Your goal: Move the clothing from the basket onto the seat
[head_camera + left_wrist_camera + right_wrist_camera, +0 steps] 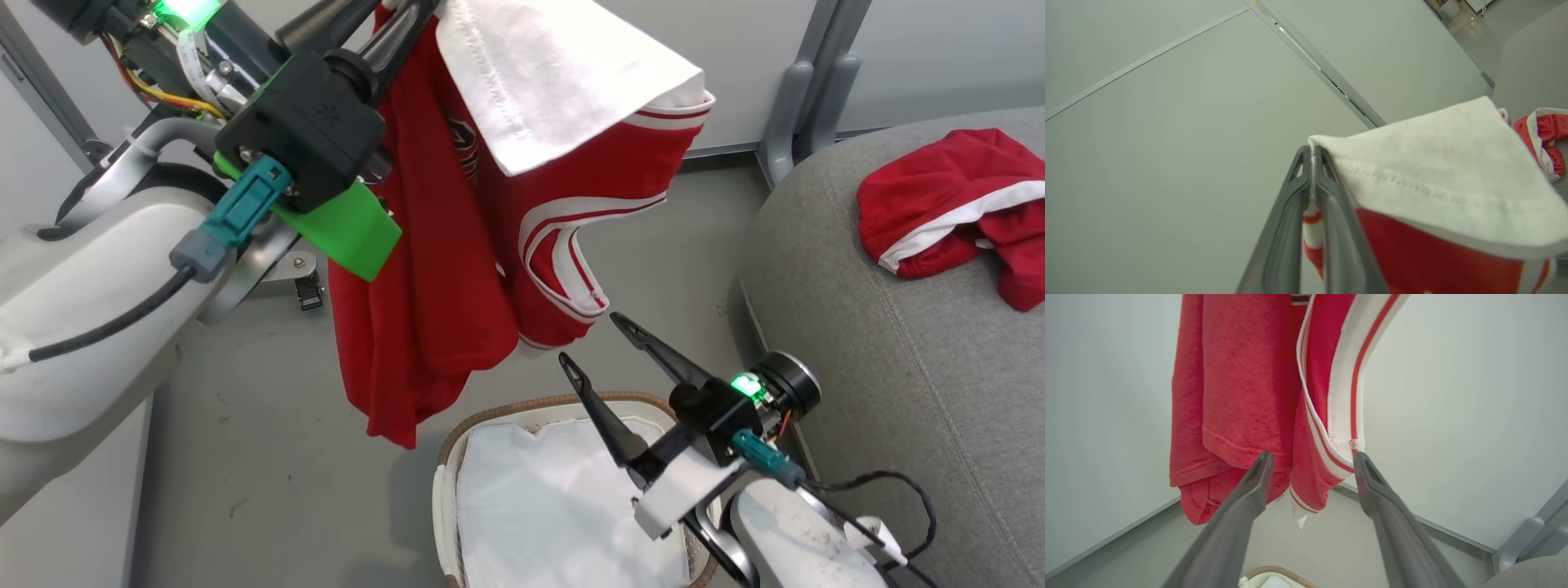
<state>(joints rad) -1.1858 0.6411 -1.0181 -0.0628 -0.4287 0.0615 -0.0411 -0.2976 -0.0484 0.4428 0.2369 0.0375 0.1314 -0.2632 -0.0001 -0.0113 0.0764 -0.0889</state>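
A red garment (424, 269) with white trim and a white panel hangs in the air above the floor, to the left of the seat. My left gripper (1312, 151) is shut on its top edge, high at the upper left of the head view. In the right wrist view the garment's hem (1237, 375) dangles just beyond my open right gripper (1313, 455). That gripper (589, 338) hovers over the basket (457, 445), fingers pointing up at the cloth without touching it. Another red garment (955, 204) lies crumpled on the grey seat (882, 367).
A white liner sheet (547, 498) covers the inside of the basket, which stands on the grey floor against the seat's left edge. A grey metal post (804, 106) rises behind the seat by the pale wall. A small castor (309, 286) sits on the floor at left.
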